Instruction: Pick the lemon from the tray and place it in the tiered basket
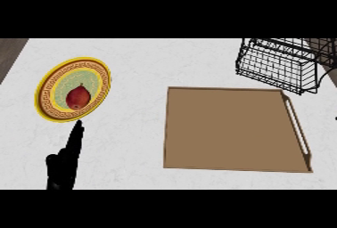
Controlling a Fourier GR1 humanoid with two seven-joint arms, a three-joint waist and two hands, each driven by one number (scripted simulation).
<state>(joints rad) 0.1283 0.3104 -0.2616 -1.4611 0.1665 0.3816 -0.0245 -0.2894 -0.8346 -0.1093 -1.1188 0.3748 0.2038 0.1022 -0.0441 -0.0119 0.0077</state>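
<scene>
Because the tray [233, 131] lies bare, with no lemon on its brown floor, you are in danger of going for the wrong thing: the one fruit in view is a dark red, pear-shaped piece [77, 96] on the yellow patterned plate [49, 84], not plainly a lemon, and not in the tray at all. Nearest you, at the lower left, the left hand [63, 165] comes up from the lower edge with its fingers [77, 133] straight and together, released and holding nothing; the fingertip ends just at the plate's near rim. The red fruit lies beyond that fingertip, near the middle of the plate, apart from the fingers. If you push on with the hand as it stands, I judge the straight fingers could nudge the plate across the table [138, 67] or roll the fruit off before any hold is made. Your right hand shows nowhere. Farthest off, at the upper right behind the tray, stands the black wire tiered basket [276, 62], well apart from the fruit, so the carry would be long and across the tray.
</scene>
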